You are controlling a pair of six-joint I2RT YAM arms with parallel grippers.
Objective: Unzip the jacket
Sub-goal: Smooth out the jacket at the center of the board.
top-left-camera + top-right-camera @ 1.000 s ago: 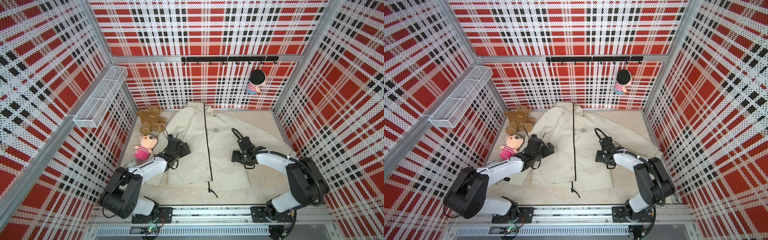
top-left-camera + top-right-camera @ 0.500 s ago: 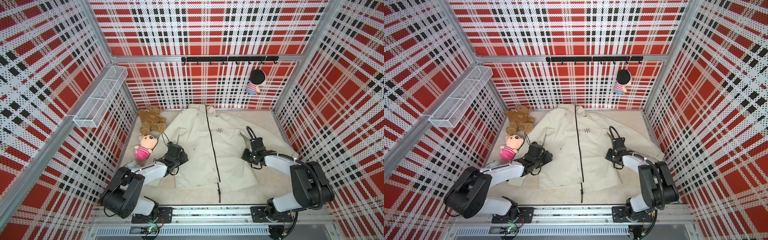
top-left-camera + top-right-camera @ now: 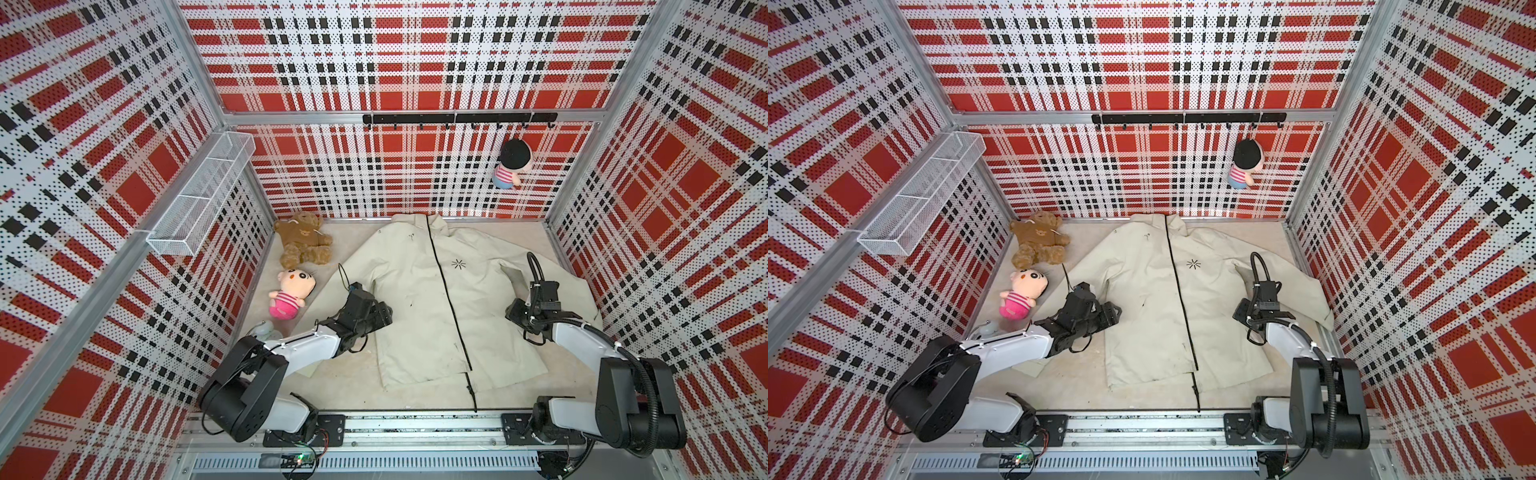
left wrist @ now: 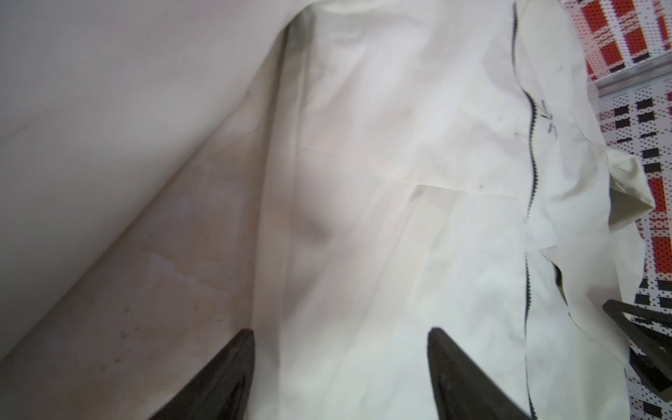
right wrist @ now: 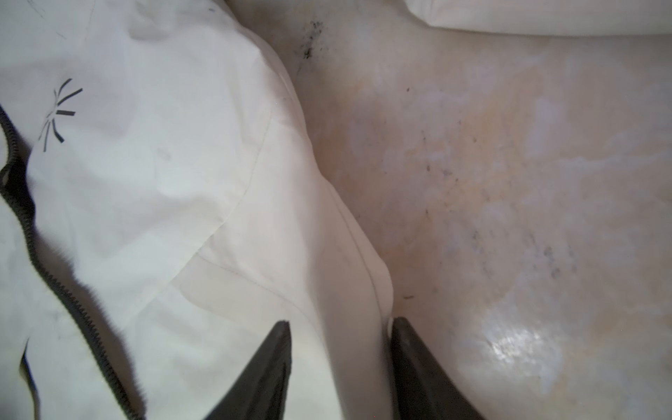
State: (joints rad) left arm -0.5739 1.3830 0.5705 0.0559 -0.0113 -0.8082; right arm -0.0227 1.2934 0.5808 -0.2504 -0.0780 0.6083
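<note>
We saw the jacket (image 3: 419, 299) lying flat on the table (image 3: 353, 390), collar at 12, hem at 6. The black zipper (image 3: 446, 291) looked closed along most of the front. L gripper (image 3: 385, 315) sat at the jacket's 9 o'clock edge, jaws wide, fabric btwn them but not pinched. R gripper (image 3: 512, 314) sat at the 3 o'clock edge, jaws narrower, straddling a fabric fold w/ one finger (image 5: 407, 349) touching it.

A stained beige tabletop (image 3: 340, 386) holds a cream jacket (image 3: 415, 299) lying flat; beside its sleeve lie a brown teddy bear (image 3: 303, 245) and a pink doll (image 3: 289, 293).
</note>
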